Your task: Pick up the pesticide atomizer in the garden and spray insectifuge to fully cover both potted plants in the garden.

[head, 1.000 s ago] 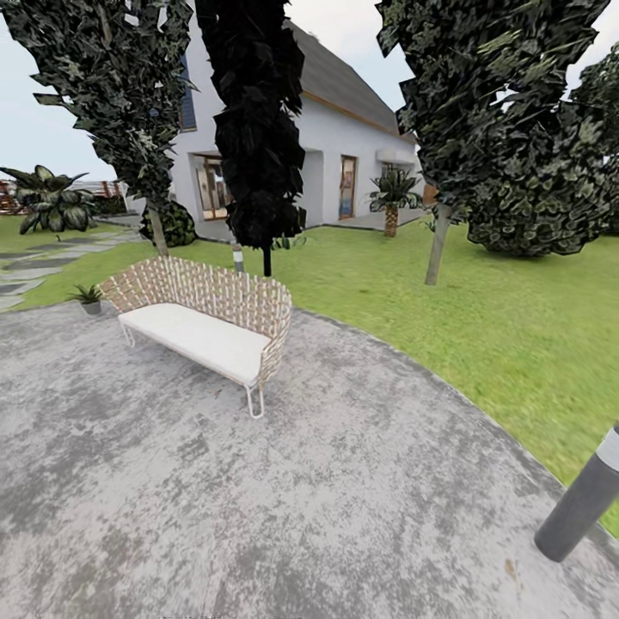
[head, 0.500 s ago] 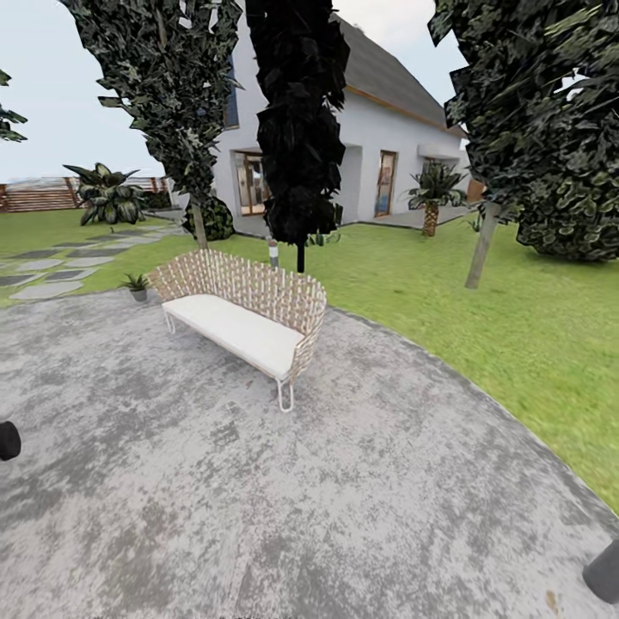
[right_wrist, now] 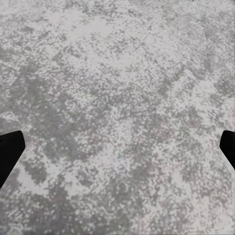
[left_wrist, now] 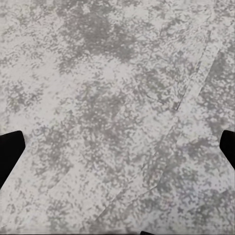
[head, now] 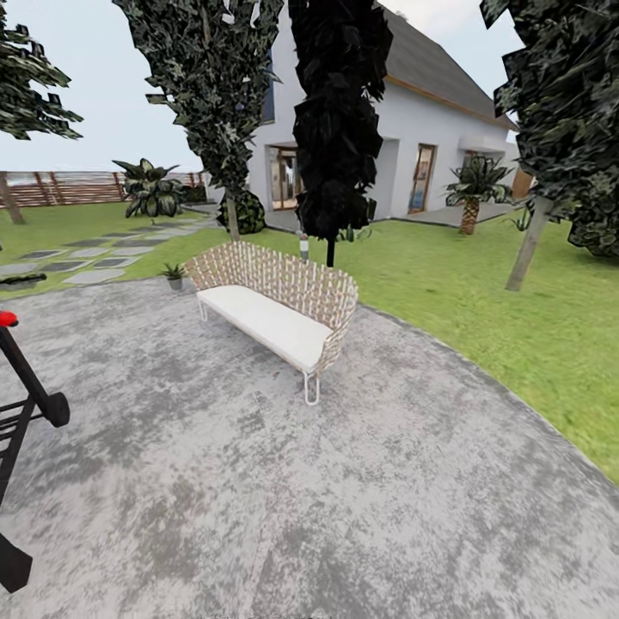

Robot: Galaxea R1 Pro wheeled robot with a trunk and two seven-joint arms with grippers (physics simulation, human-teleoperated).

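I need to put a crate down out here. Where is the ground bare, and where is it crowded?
The grey patio is bare in front of the bench and out to the lawn. It is crowded at the near left by a black frame, and behind the bench by a potted plant and tree trunks.

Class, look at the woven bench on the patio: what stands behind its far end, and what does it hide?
A potted plant stands on the patio's edge behind the bench. The bench's backrest hides the tree trunks' feet.

Light: even daylight is falling from a pale sky (head: 103, 103).
Shadows: none are showing under the bench (head: 275, 309).
Focus: soft, grainy patio (head: 344, 481).
Edges: trees (head: 559, 94) are bending outward.
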